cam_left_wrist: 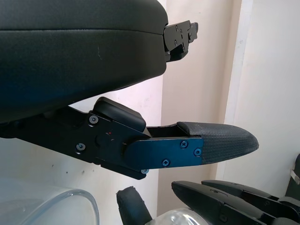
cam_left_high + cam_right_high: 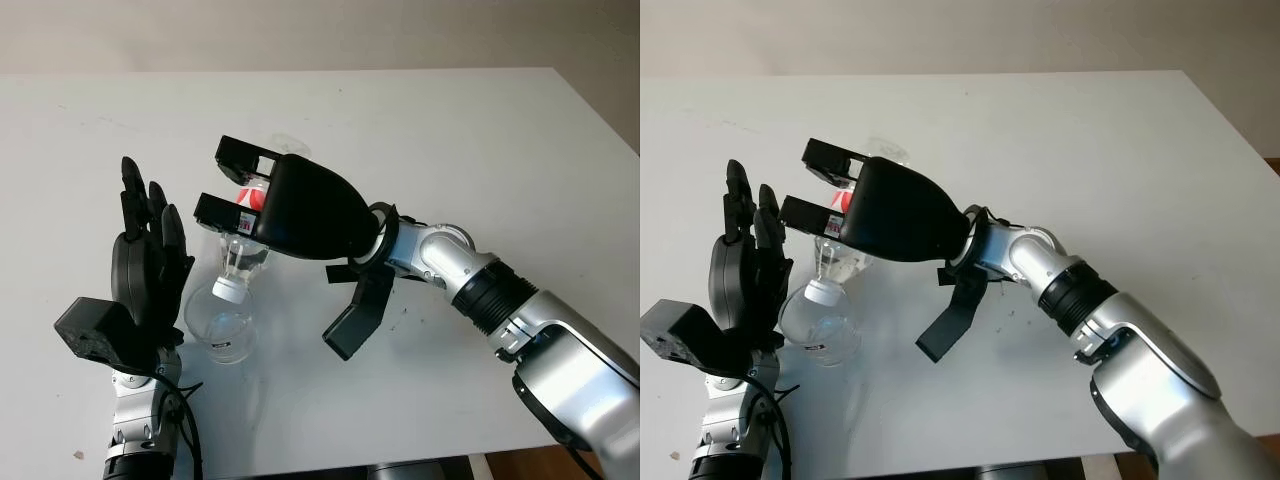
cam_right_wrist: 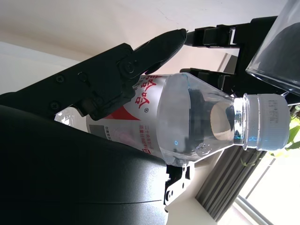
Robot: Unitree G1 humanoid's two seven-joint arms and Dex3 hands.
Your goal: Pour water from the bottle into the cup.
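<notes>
My right hand [image 2: 275,235] is shut on a clear water bottle [image 3: 187,122] with a red and white label. The bottle is tilted steeply, neck down. Its white cap [image 2: 230,288] is on and sits just at the mouth of a clear cup [image 2: 222,328] that stands on the table. The left hand [image 2: 150,255] is open and about level, close against the cup's left side; whether it touches the cup I cannot tell. In the left wrist view the cup's rim [image 1: 70,201] shows by that hand's fingers [image 1: 220,145].
The white table [image 2: 480,130] spreads wide to the right and back. The bottle's clear round base shows just behind the right hand. A small red speck [image 2: 78,455] sits near the front left edge.
</notes>
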